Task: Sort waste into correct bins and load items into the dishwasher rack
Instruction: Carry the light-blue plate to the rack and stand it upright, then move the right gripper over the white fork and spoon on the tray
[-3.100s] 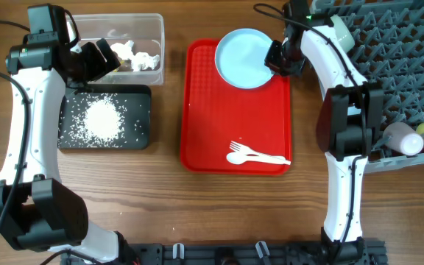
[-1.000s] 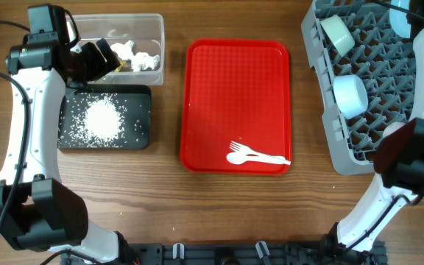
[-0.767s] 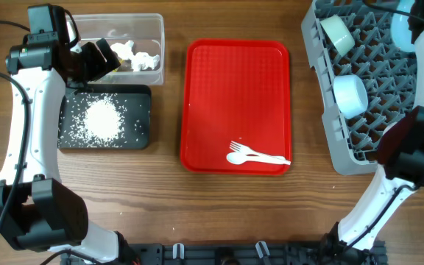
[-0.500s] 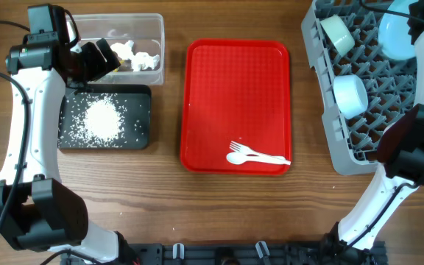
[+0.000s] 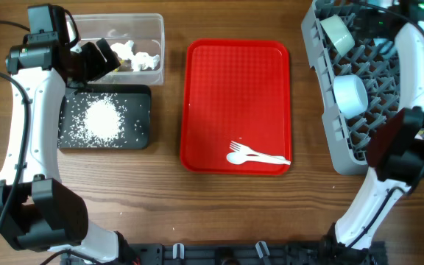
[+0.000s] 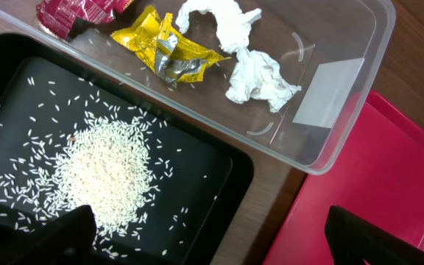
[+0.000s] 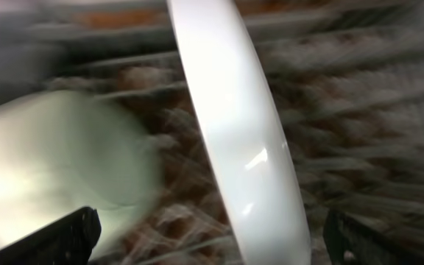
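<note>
In the right wrist view the pale plate (image 7: 234, 132) stands on edge among the pegs of the grey dishwasher rack (image 5: 330, 132). My right gripper (image 7: 216, 235) is open around the plate, its fingers well clear on both sides. A pale bowl (image 7: 50, 169) sits just left of the plate. Two bowls (image 5: 337, 31) (image 5: 350, 94) rest in the rack. My left gripper (image 6: 205, 239) hangs open and holds nothing, over the black tray's (image 6: 227, 158) corner. The rice (image 6: 101, 173) is heaped in that tray. Inside the clear tub (image 6: 344, 132) lie red (image 6: 72, 9) and yellow (image 6: 168, 51) wrappers and crumpled paper (image 6: 249, 66).
A flat red tray (image 5: 234, 96) lies mid-table with a white fork and spoon (image 5: 256, 154) near its front right corner. My right arm (image 5: 411, 81) reaches over the rack and hides its right part.
My right gripper has opened and let go of the plate, which now stands in the rack. That arm swung right over the rack. The left arm stayed still.
</note>
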{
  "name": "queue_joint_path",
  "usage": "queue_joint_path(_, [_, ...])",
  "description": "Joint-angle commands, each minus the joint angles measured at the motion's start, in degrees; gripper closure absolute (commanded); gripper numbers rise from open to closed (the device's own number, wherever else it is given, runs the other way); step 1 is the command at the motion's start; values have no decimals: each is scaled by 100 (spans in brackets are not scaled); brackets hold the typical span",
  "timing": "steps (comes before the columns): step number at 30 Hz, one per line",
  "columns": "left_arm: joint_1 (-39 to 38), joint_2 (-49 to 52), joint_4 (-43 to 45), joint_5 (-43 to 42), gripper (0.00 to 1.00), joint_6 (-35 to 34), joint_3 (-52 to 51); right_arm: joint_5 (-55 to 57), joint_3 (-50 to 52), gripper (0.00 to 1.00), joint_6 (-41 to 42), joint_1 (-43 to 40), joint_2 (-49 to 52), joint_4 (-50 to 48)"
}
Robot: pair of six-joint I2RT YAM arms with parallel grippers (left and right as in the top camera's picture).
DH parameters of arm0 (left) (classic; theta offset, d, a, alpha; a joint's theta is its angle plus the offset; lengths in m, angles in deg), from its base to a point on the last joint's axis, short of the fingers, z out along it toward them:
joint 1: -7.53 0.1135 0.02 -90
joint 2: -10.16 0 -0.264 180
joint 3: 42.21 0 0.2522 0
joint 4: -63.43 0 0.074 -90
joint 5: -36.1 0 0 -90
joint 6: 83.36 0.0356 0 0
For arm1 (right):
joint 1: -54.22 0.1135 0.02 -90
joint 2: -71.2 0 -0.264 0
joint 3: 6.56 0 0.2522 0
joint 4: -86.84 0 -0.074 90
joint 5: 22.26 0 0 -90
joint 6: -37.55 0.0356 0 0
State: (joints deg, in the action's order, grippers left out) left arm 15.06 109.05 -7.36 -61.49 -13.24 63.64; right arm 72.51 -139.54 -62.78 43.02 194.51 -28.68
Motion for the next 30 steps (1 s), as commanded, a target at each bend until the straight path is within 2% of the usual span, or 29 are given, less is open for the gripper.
queue_joint_path(1, [15, -11, 0, -31, 0, -52, 26, -1696, 9, 0, 498, 562, -763, 433])
queue_joint_path(9, [15, -9, -2, -31, 0, -52, 26, -1189, 9, 0, 776, 2402, -1200, 1762])
queue_joint_path(20, [15, -11, 0, -31, 0, -52, 26, -1034, 9, 0, 1034, 4293, -1320, 2162])
queue_joint_path(23, [15, -11, 0, -31, 0, -52, 26, -588, 11, 0, 1064, 4750, -1515, 2404])
queue_joint_path(26, [15, -11, 0, -31, 0, -52, 26, 422, 9, 0, 1554, 5195, -1862, 2850])
queue_joint_path(30, [15, -11, 0, -31, 0, -52, 26, 1121, 11, 0, 2218, 5329, -2597, 3270])
